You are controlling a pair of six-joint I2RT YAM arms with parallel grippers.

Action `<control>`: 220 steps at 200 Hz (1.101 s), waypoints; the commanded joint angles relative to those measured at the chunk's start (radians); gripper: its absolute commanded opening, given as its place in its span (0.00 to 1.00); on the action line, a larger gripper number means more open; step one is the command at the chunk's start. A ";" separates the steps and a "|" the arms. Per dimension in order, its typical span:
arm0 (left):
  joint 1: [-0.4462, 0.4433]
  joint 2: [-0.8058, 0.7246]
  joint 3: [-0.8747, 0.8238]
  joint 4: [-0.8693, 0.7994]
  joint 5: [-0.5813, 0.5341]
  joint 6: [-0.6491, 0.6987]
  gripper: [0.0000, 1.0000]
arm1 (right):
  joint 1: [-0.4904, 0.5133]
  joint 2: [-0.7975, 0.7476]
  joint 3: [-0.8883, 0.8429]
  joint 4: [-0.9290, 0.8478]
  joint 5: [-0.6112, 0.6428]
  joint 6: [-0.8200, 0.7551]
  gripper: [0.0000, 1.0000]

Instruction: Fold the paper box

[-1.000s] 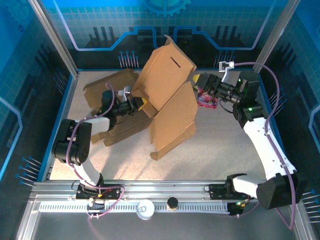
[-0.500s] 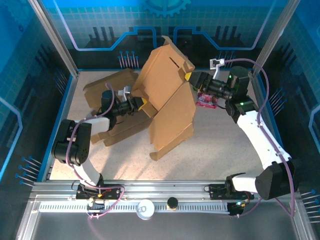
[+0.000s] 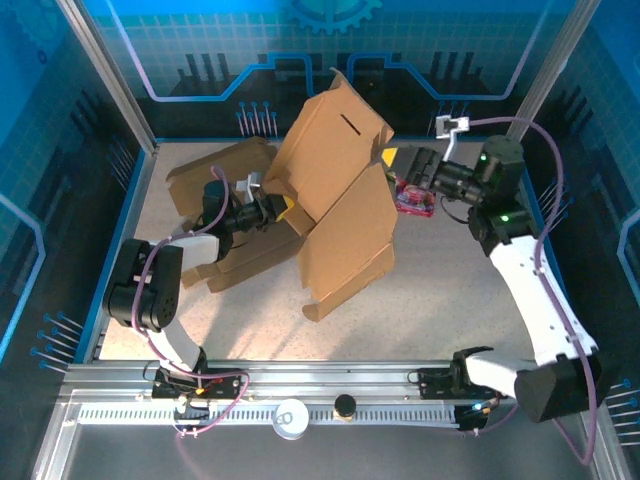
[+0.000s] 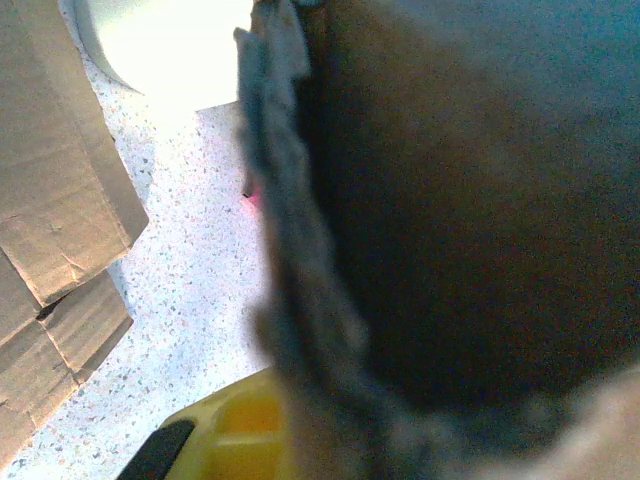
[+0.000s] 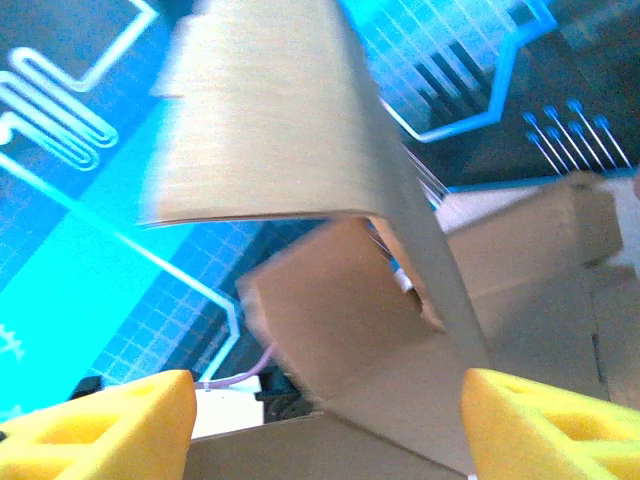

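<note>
The paper box sits half-opened in the middle of the tabletop, a little toward the far side. Its largest panel, which has a thin slot near the top, stands raised and leans toward the far right. A second panel hangs from it toward the near side. Flatter flaps lie spread on the tabletop to the left.

The left pincer reaches in from the left and meets the raised panel at its lower left edge. It is clenched there on the cardboard. In the left wrist view the panel is a dark blur pressed close against a yellow finger, with the flat flaps off to the left.

The right pincer is just to the right of the raised panel's right edge and points at it. It is released. In the right wrist view its yellow fingers stand well apart, with the cardboard ahead of them.

A small red thing lies on the tabletop just beneath the right pincer.
</note>
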 commanded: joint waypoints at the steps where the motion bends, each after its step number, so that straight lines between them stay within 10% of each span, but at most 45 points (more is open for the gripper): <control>1: 0.011 -0.012 -0.001 0.015 0.032 0.004 0.00 | -0.053 -0.029 0.059 -0.005 -0.118 -0.037 0.71; 115: 0.007 -0.047 0.022 -0.135 0.033 0.104 0.00 | 0.001 0.374 0.549 -0.321 -0.222 -0.288 0.64; 220: -0.013 -0.124 0.060 -0.354 -0.040 0.255 0.00 | 0.054 0.403 0.531 -0.442 -0.164 -0.413 0.51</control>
